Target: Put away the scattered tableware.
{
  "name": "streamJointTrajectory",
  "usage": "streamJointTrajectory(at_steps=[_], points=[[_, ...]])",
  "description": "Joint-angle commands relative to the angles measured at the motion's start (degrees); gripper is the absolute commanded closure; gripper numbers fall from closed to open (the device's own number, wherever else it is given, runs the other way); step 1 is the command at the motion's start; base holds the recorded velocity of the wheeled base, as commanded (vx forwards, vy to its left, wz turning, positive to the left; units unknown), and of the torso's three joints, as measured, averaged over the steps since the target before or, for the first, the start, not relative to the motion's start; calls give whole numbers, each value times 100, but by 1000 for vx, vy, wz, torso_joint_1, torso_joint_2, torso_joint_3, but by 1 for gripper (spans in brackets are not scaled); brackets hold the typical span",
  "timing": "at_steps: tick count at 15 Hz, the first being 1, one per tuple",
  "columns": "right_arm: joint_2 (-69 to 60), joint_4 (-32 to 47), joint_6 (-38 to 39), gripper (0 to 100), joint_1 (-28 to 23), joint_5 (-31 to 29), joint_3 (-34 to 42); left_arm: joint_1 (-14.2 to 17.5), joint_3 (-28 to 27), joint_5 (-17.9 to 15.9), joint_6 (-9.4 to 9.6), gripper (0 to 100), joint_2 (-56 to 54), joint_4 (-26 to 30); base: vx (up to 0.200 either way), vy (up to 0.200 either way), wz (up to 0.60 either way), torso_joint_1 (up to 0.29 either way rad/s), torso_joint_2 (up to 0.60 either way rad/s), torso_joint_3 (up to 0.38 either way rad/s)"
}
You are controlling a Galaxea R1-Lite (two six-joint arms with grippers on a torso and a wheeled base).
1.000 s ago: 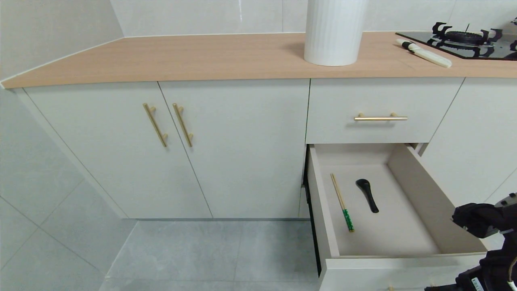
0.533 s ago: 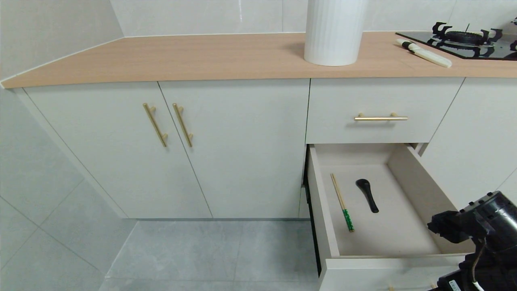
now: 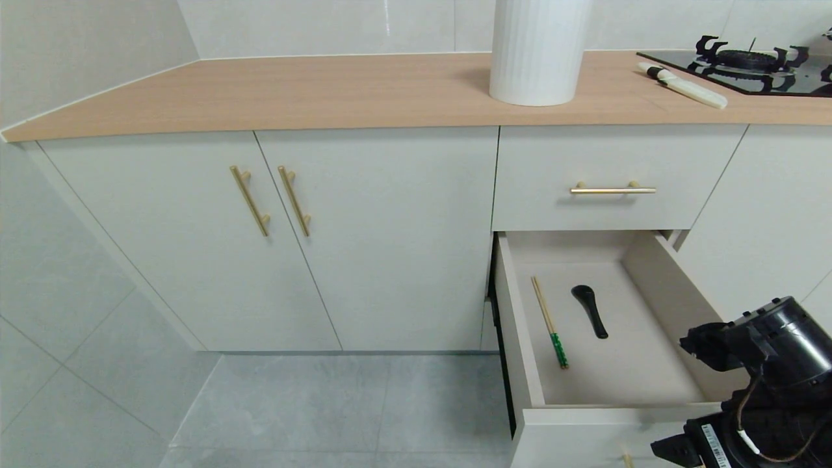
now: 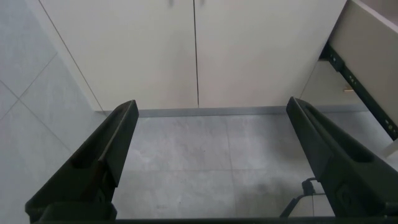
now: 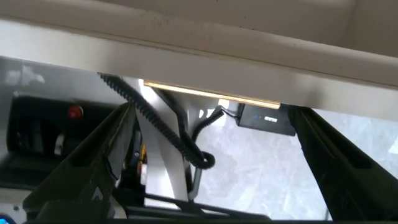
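Right pincer [image 5: 211, 112] spread, now up at drawer [image 3: 517, 338] front; drawer nudged slightly inward | left pincer [image 4: 211, 106] spread over floor | chopsticks [image 3: 549, 322], spoon [image 3: 590, 311] inside drawer | closing likely under way

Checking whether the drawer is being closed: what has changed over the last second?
The right arm moved left toward the drawer front, and the drawer slid slightly inward, carrying the chopsticks and spoon with it. Nothing was taken hold of or let go. The knife on the counter stayed put.
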Motion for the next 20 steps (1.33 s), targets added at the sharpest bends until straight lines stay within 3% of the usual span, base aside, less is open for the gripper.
streamJointTrajectory(at_steps=[1,11,18,20], points=[[202,-155,52,0,-109,-7,2,2,-1,1,2,0,7,4,0,0,0,0,0,0],[554,-1297,157,0,-514,-253,107,2,7,1,2,0,7,-5,0,0,0,0,0,0],[1916,-3371,-370,0,-1103,-210,-69,2,-1,1,2,0,7,4,0,0,0,0,0,0],[2452,-3785,-493,0,-1270,-192,-561,2,-1,1,-7,0,7,4,0,0,0,0,0,0]])
